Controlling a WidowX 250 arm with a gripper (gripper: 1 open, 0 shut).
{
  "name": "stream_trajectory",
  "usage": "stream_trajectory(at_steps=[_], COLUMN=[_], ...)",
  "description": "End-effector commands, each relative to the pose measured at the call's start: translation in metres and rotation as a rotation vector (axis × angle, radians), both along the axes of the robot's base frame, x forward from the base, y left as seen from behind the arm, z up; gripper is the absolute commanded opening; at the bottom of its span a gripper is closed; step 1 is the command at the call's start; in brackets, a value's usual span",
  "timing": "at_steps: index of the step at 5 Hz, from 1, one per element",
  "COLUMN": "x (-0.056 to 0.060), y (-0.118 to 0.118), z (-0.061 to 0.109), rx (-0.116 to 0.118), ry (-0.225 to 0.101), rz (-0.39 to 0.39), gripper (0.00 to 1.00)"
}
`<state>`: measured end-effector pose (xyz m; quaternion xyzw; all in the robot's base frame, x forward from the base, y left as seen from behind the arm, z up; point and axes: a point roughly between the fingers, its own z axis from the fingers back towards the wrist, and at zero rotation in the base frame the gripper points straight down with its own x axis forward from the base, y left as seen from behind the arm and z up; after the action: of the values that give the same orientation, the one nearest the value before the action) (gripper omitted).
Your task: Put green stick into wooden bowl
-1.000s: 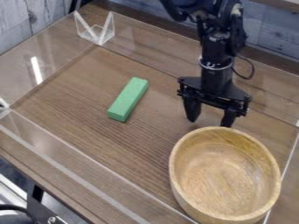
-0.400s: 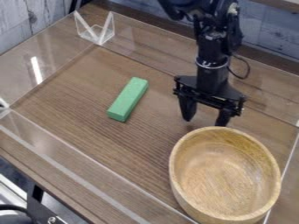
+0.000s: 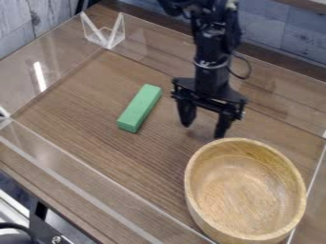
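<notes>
Green stick (image 3: pixel 140 107): matte rectangular bar, lying flat.
Wooden bowl (image 3: pixel 246 193): round, grained, thick-rimmed.
Gripper (image 3: pixel 205 115): black, fingers spread, grasping nothing.
Table (image 3: pixel 90 81): dark woodgrain.

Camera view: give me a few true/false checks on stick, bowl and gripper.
1. The stick lies on the table, outside the bowl. True.
2. The gripper holds the stick. False: its open jaws are empty, right of the stick.
3. The bowl is empty. True.
4. The bowl sits left of the stick. False: it sits right of it, nearer the camera.
5. The gripper points down. True.
</notes>
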<state>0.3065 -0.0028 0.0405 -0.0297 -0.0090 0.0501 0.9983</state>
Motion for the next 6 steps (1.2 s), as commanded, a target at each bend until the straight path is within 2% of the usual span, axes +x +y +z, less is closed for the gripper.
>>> stream_trajectory(at_steps=[1, 2, 3, 4, 6], x=[0.000, 0.000, -0.003, -0.005, -0.011], y=[0.027, 0.054, 0.073, 0.087, 0.101], z=[0.028, 0.035, 0.031, 0.022, -0.002], rx=[0.009, 0.026, 0.052, 0.081, 0.118], ry=[-0.087, -0.113, -0.110, -0.103, -0.075], rz=[0.010, 0.019, 0.026, 0.020, 0.017], gripper=[1.00, 1.00, 1.00, 1.00, 1.00])
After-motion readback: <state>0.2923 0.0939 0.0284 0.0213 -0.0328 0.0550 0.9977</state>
